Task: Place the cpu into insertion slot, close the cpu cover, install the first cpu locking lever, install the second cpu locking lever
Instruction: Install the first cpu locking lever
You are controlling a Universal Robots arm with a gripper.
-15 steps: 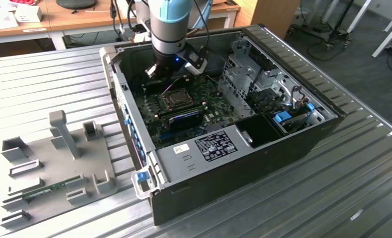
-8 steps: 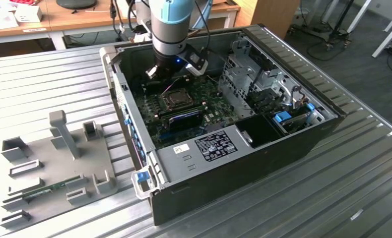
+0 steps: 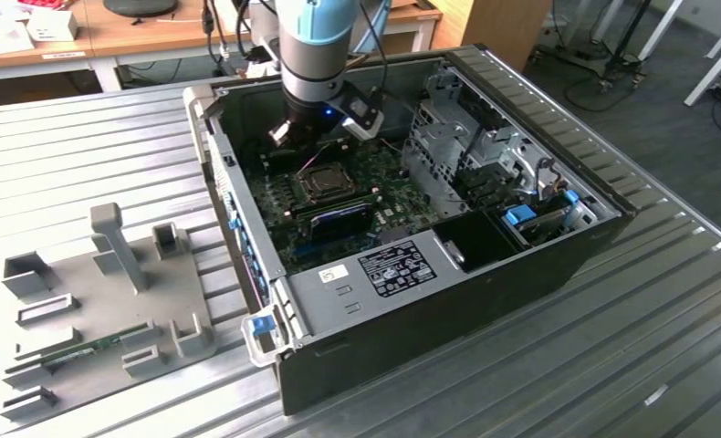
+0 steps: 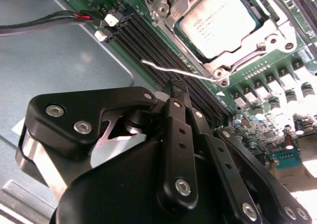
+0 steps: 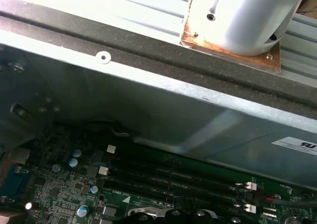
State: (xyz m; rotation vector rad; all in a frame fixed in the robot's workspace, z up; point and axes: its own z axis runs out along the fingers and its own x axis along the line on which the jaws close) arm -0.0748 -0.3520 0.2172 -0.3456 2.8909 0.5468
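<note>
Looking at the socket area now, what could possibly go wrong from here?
1. One thin locking lever stands free beside the cpu cover; the gripper sits close and might bend it.
2. The memory slots lie right under the fingers and could be scraped.
3. The cpu may not be clamped yet.

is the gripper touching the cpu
Apart. The second wrist view shows the cpu seated under the cover, with green board and memory slots lying between it and the gripper.
</note>
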